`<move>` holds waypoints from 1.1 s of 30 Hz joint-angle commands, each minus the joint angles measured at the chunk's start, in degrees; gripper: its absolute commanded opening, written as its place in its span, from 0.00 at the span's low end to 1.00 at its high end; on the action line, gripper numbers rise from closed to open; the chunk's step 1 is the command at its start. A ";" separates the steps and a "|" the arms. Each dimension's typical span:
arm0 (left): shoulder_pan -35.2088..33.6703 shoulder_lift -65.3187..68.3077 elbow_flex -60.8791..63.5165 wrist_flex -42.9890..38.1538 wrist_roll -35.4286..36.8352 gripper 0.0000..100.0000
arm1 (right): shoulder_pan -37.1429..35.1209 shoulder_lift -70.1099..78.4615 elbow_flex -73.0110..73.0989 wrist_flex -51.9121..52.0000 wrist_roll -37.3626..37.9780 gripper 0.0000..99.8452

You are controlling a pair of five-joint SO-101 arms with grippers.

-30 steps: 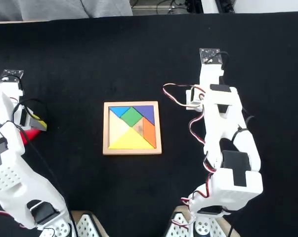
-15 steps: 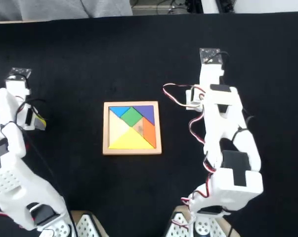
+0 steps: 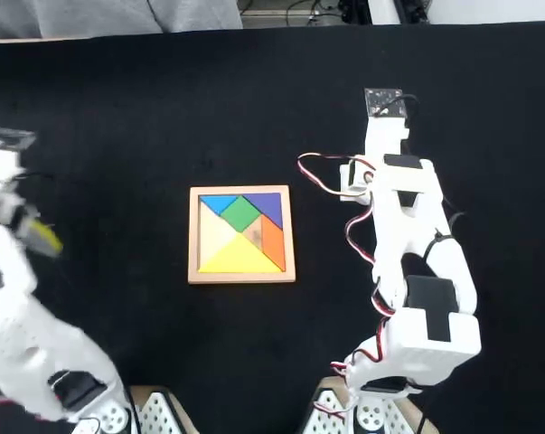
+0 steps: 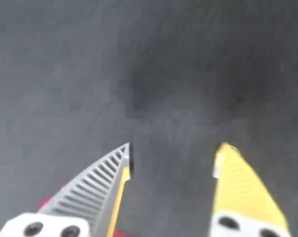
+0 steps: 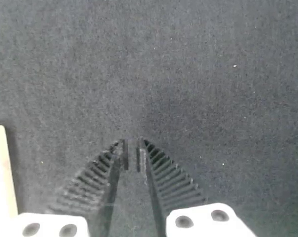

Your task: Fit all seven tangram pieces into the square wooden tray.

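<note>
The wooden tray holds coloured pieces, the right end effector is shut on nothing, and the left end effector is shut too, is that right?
Not quite. The left end effector is open: the left wrist view shows a wide gap between its fingers. The rest holds: the right end effector is shut on nothing, and the wooden tray holds coloured pieces.

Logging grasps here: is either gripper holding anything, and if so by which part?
Nothing is held. The left gripper is open over bare black cloth, and the right gripper is shut on nothing.
</note>
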 commanded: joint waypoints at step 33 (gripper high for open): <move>-39.87 9.23 -0.66 -17.41 15.30 0.04 | -1.23 -0.48 -2.15 -0.53 0.53 0.05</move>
